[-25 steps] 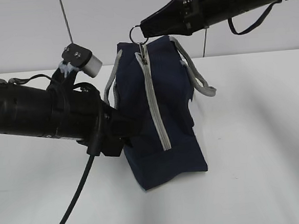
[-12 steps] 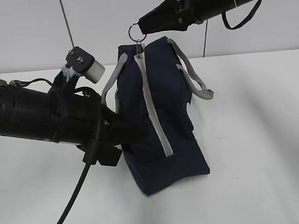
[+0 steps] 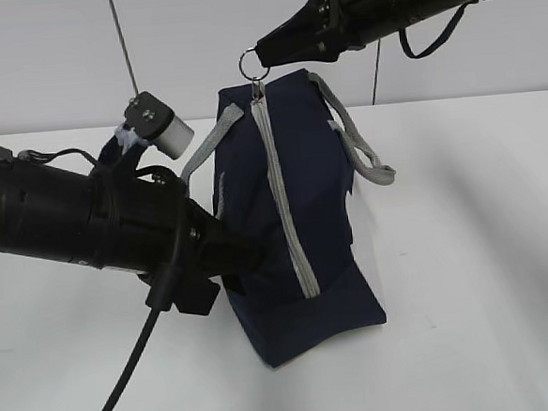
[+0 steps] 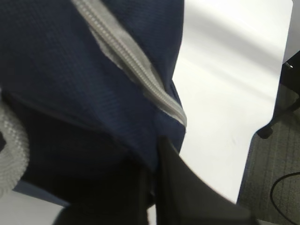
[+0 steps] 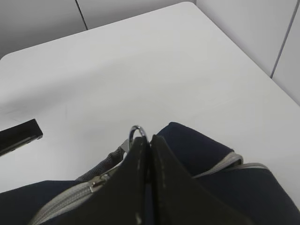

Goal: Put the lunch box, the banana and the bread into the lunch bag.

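Note:
The navy lunch bag (image 3: 298, 213) stands on end on the white table, zipper (image 3: 283, 200) shut and facing the camera. My right gripper (image 3: 265, 54) is shut on the zipper's ring pull (image 3: 253, 62) at the bag's top; the ring (image 5: 137, 131) peeks out beside the closed fingers (image 5: 161, 159). My left gripper (image 3: 236, 265) is shut on the bag's fabric low on its left side; in the left wrist view the gripper (image 4: 154, 154) pinches the navy cloth (image 4: 93, 84) near the zipper end. The lunch box, banana and bread are out of view.
Grey strap handles (image 3: 359, 148) hang off both sides of the bag. A black cable (image 3: 135, 366) droops from the left arm to the table. Part of the left arm shows at the left of the right wrist view.
The bag has shifted slightly and tilted a bit more upright. The right gripper has stayed at the ring pull, the left arm has crept a little right and down.

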`<act>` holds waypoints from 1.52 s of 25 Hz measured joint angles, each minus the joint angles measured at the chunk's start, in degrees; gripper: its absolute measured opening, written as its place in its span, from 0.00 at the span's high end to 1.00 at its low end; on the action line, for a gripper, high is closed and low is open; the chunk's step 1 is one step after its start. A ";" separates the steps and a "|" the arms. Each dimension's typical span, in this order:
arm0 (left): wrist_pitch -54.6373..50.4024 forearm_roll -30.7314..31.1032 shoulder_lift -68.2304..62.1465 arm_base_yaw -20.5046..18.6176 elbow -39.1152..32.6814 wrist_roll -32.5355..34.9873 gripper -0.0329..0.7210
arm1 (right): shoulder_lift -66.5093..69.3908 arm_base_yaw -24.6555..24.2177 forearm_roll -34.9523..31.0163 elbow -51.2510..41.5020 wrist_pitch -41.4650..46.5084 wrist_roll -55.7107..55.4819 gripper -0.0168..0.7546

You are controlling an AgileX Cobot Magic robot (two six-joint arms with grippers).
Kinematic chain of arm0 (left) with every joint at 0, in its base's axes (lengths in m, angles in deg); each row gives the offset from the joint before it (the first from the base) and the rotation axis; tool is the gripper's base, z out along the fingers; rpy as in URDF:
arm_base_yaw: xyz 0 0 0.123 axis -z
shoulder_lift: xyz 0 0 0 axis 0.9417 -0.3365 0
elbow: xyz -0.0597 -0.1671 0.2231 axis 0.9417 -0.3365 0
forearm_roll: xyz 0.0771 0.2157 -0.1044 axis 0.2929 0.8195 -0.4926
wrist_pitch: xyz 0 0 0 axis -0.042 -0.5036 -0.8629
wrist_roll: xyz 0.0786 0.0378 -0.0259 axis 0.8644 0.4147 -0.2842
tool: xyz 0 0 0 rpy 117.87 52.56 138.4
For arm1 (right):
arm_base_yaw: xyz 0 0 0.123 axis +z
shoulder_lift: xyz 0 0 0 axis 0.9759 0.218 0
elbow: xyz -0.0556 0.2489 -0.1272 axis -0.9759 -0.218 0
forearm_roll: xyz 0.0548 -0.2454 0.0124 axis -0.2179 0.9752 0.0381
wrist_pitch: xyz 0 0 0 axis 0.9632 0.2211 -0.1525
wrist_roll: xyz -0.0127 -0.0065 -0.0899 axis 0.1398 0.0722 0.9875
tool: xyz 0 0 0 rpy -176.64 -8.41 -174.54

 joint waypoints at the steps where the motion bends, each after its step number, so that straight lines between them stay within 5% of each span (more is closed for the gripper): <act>1: -0.19 0.46 0.00 -0.05 0.05 -0.58 0.95 | 0.29 0.00 0.14 0.65 0.00 0.00 1.00; 38: -10.42 14.12 0.00 -0.24 0.67 -10.88 0.95 | 19.45 -2.99 0.63 22.60 2.63 -3.46 1.00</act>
